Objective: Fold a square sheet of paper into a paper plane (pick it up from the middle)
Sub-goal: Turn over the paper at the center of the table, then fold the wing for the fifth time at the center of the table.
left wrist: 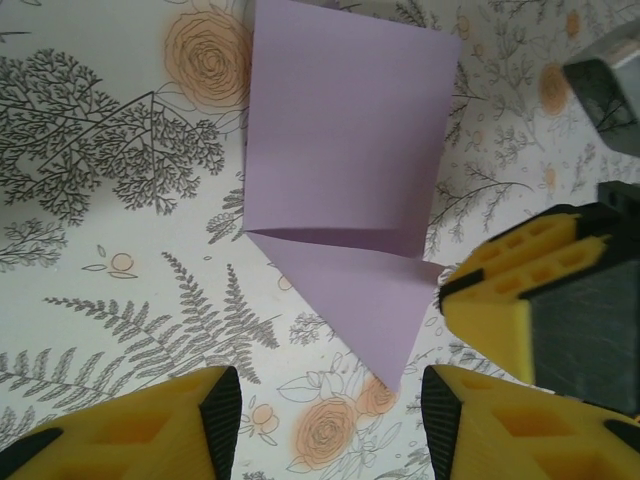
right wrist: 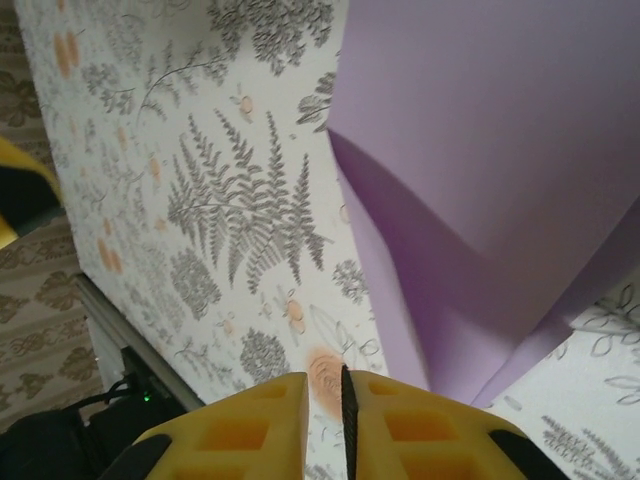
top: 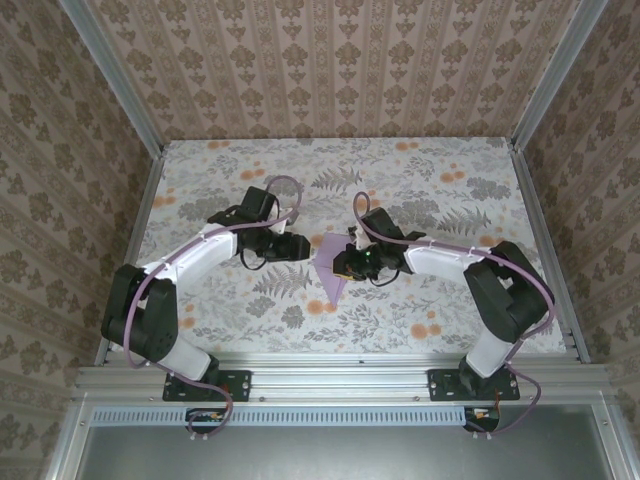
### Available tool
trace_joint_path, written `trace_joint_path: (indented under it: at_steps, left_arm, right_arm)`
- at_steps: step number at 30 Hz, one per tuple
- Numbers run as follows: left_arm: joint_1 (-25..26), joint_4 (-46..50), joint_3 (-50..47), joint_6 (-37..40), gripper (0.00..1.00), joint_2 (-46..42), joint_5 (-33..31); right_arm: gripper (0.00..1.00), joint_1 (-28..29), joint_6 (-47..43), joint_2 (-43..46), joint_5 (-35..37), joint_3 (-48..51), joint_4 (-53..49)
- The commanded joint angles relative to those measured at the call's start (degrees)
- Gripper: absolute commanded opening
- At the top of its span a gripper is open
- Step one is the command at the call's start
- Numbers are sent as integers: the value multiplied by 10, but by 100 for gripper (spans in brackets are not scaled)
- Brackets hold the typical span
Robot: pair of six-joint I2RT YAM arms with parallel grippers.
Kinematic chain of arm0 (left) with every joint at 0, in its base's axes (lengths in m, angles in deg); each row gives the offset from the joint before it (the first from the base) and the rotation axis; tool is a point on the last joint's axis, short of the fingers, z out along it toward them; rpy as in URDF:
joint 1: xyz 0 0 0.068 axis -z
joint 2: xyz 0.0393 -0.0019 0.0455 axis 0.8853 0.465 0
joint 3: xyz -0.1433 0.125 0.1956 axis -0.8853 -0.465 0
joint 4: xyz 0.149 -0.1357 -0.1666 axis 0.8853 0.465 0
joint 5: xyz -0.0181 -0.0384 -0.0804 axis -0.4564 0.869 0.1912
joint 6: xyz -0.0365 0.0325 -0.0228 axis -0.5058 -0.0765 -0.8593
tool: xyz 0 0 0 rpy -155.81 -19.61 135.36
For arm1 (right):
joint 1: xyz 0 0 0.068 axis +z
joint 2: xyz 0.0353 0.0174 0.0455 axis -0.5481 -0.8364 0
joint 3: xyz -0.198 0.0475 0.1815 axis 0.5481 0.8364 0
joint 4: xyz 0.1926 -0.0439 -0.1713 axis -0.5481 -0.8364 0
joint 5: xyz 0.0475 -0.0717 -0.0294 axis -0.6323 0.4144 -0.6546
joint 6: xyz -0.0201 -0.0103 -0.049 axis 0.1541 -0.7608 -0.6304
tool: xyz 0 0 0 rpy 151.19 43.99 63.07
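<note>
Partly folded pale lilac square sheet of paper (left wrist: 340, 130) on the floral tabletop (left wrist: 100, 300), your left gripper (left wrist: 328, 410) wide and empty at its pointed corner, your right gripper (right wrist: 325, 400) beside it, narrowed to a slit, holding nothing

You have one sheet of paper (top: 331, 272), pale lilac, on one floral surface (top: 450, 180). You are working with two arms: one left arm (top: 200, 255) and one right arm (top: 450, 260). That gives you two claws, the left claw (left wrist: 331, 410) and the right claw (right wrist: 328, 395). Each carries two yellow fingers (left wrist: 150, 430), four in all. Count two purple cables (top: 285, 185), one looped along each arm. Around the surface you have three patterned walls (top: 330, 60): one at the back and one on either side.
</note>
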Motion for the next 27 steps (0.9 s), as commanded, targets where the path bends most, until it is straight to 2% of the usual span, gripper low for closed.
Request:
trace_joint_path:
  at_steps: [1, 12, 27]
  left_arm:
    - [-6, -21, -4, -12, 53, -1, 25]
    - [-6, -28, -14, -16, 54, 12, 28]
    - [6, -96, -56, -71, 54, 24, 44]
  right_arm:
    - [18, 1, -17, -19, 28, -15, -16]
    - [14, -12, -19, -39, 36, 29, 12]
    - [9, -27, -29, -58, 37, 67, 36]
